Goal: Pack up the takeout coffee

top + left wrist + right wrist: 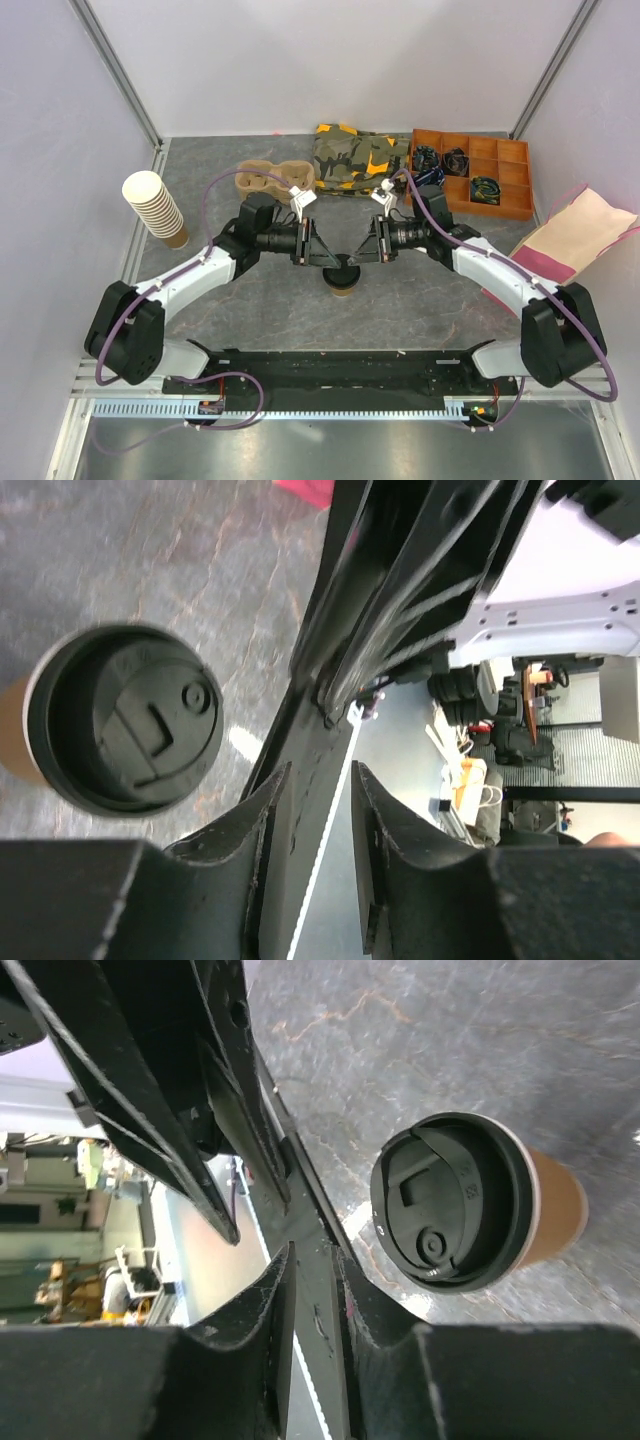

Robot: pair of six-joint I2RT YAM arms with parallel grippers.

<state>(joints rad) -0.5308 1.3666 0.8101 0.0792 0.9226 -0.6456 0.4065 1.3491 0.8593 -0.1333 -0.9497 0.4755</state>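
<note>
The takeout coffee (341,277), a tan paper cup with a black lid, stands upright on the grey table between the two arms. My left gripper (328,259) hangs just above and left of it, my right gripper (356,259) just above and right. In the left wrist view the cup (125,718) lies left of my gripper (322,770). In the right wrist view the cup (470,1205) lies right of my gripper (313,1250). Both pairs of jaws stand almost together with only a narrow slit, and hold nothing.
A tall stack of lidless paper cups (155,208) leans at the left. A brown pulp cup carrier (272,178), a camouflage bag (350,155) and an orange compartment tray (478,170) line the back. A tan and pink paper bag (575,240) lies at the right.
</note>
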